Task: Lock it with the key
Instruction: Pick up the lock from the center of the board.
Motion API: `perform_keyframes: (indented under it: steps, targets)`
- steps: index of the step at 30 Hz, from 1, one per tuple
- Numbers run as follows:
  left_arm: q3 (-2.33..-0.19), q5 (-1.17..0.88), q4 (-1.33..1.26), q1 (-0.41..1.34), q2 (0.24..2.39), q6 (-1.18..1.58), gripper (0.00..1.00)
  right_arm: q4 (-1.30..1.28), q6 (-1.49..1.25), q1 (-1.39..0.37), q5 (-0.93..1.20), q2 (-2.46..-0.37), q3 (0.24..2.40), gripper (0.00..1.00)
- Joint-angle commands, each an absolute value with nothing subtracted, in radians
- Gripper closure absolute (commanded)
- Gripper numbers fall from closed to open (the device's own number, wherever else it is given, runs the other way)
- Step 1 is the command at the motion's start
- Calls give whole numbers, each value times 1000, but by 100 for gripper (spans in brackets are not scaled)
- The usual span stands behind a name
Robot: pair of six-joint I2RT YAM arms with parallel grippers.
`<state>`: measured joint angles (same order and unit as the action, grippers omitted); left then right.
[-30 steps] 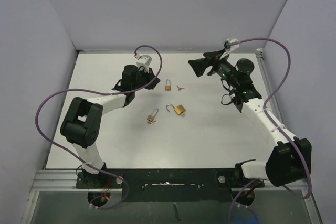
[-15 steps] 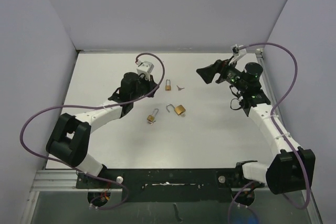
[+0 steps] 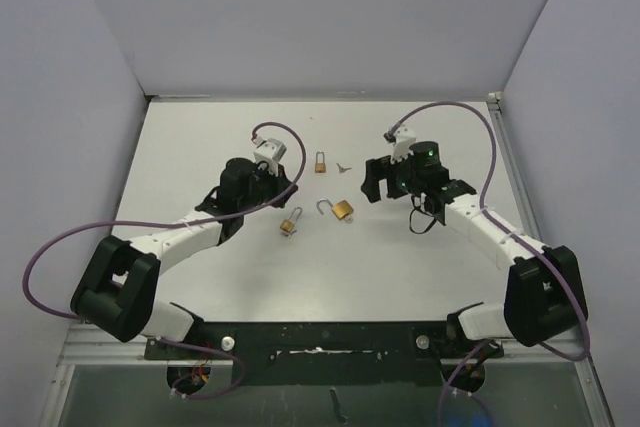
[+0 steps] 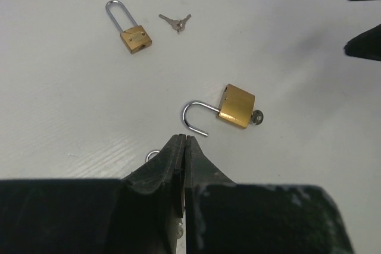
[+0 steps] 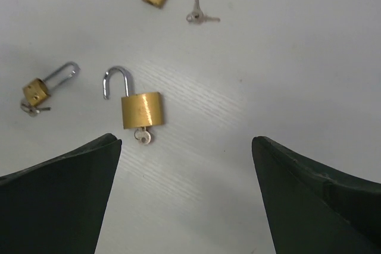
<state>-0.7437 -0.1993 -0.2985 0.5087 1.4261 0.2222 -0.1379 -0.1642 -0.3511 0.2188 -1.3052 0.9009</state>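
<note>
Soft, even light falls from above. The white bench [image 3: 180, 137] is bright without being blown out, and the walls [image 3: 330, 17] take a pale lilac cast. Shadows on the bench are faint, short and soft-edged. The overhead view is sharp across its middle.

In the left wrist view, the left end effector [image 4: 185, 147] is a dark, slightly blurred mass in the foreground, and a diffuse grey shadow smudges the bench at upper right.

In the right wrist view, the open padlock [image 5: 141, 110] is crisp and its shackle glints. The right end effector [image 5: 186, 147] shows only underexposed, soft-edged fingers [image 5: 59, 200].
</note>
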Motion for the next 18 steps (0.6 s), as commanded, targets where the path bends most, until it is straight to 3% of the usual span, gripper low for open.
perform_keyframes:
  steps: [1, 7, 18]
  targets:
    - [-673, -377, -469, 422, 1373, 334, 100, -140, -128, -380, 141, -1385, 884, 4]
    - [-627, -490, -528, 282, 1399, 464, 100, -87, -135, -390, 173, -1484, 886, 4]
    - [-670, -537, -389, 278, 1405, 382, 100, -35, -63, -516, 153, -1691, 977, 4]
